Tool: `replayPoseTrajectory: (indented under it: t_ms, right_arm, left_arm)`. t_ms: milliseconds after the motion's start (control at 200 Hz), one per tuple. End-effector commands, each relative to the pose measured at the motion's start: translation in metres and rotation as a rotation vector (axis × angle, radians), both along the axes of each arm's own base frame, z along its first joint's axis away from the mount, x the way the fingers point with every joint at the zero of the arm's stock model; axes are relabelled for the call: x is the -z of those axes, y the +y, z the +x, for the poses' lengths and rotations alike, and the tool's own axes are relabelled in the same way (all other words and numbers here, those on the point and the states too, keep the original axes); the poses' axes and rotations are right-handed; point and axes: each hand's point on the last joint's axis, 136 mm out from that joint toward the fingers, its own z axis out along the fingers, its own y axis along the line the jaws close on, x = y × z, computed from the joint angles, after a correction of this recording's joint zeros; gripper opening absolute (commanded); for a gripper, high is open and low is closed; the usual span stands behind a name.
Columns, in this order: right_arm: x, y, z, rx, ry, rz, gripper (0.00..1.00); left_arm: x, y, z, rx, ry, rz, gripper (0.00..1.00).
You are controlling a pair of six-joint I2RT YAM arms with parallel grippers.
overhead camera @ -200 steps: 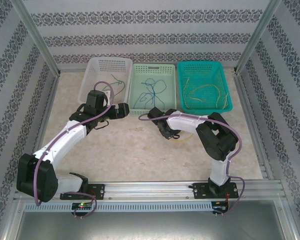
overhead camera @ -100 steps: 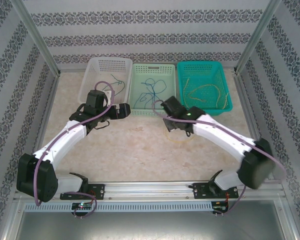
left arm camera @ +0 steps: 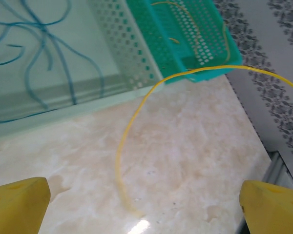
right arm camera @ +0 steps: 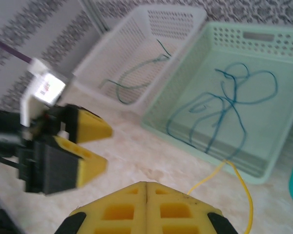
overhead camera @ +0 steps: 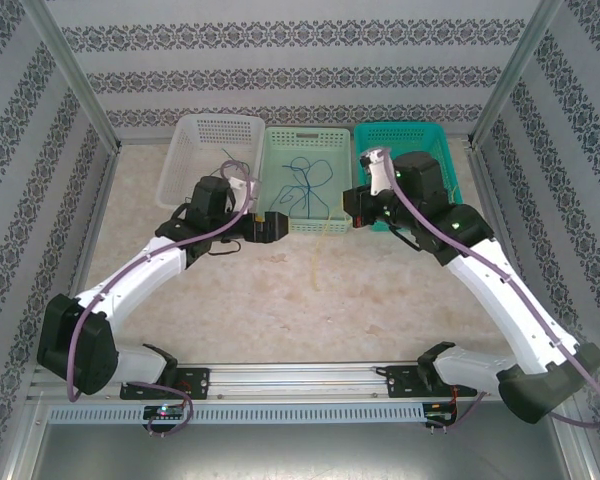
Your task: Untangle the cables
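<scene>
while the left gripper (overhead camera: 272, 228) hangs just in front of the pale green basket (overhead camera: 310, 133), its yellow fingers (left arm camera: 19, 204) stand wide apart with nothing between them, well above the marbled table (overhead camera: 280, 310). the right gripper (right arm camera: 146, 204) is raised by the near left corner of the teal basket (overhead camera: 455, 190), and its two pads are pressed flat together. a yellow cable (left arm camera: 122, 146) runs from that gripper through the air, arcs past the front corners of the pale green and teal baskets, and drops in a curve until its free end rests on the table between the two arms. the exact pinch point is hidden behind the pads. a blue cable (left arm camera: 45, 36) lies looped on the floor of the pale green basket. a dark green cable (right arm camera: 132, 69) lies in the white basket (overhead camera: 180, 160). thin yellow strands (left arm camera: 201, 29) lie in the teal basket
</scene>
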Motion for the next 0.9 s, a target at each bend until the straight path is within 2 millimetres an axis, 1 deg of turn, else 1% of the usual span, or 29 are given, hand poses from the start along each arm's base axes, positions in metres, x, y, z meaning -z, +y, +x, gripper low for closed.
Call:
replayPoseTrajectory:
  t_ms: [0,115,245,360,470,540,609,649,714,894]
  right_arm:
    - [-0.039,0.004,-0.005,-0.036,-0.04,0.155,0.0]
    - [-0.058,-0.001,-0.005,-0.031,-0.042,0.258,0.0]
    - [-0.08,-0.007,-0.007,-0.019,-0.039,0.358,0.0]
    - [-0.096,-0.013,-0.006,0.003,-0.031,0.452,0.0]
    - [-0.106,-0.021,-0.002,0.044,-0.032,0.52,0.0]
    - [-0.109,-0.033,0.004,0.121,-0.06,0.517,0.0]
    - [-0.111,-0.054,0.012,0.237,-0.122,0.47,0.0]
    - [-0.116,-0.066,0.015,0.293,-0.162,0.446,0.0]
    - [-0.13,-0.08,0.017,0.343,-0.227,0.419,0.0]
    - [-0.185,-0.108,0.015,0.432,-0.411,0.392,0.0]
  left_arm:
    - [-0.022,-0.033,-0.002,0.115,-0.08,-0.048,1.0]
    - [-0.019,-0.051,-0.004,0.165,-0.083,-0.044,1.0]
    - [-0.015,-0.062,-0.003,0.196,-0.087,-0.023,1.0]
    - [-0.021,-0.069,-0.002,0.218,-0.107,-0.036,1.0]
    - [-0.03,-0.077,-0.002,0.244,-0.128,-0.052,1.0]
    - [-0.031,-0.081,-0.002,0.255,-0.128,-0.055,1.0]
    - [-0.029,-0.081,0.001,0.244,-0.123,-0.046,1.0]
    - [-0.027,-0.08,0.002,0.234,-0.121,-0.039,1.0]
    - [-0.026,-0.078,0.002,0.226,-0.125,-0.031,1.0]
    - [-0.022,-0.07,0.0,0.202,-0.135,0.001,1.0]
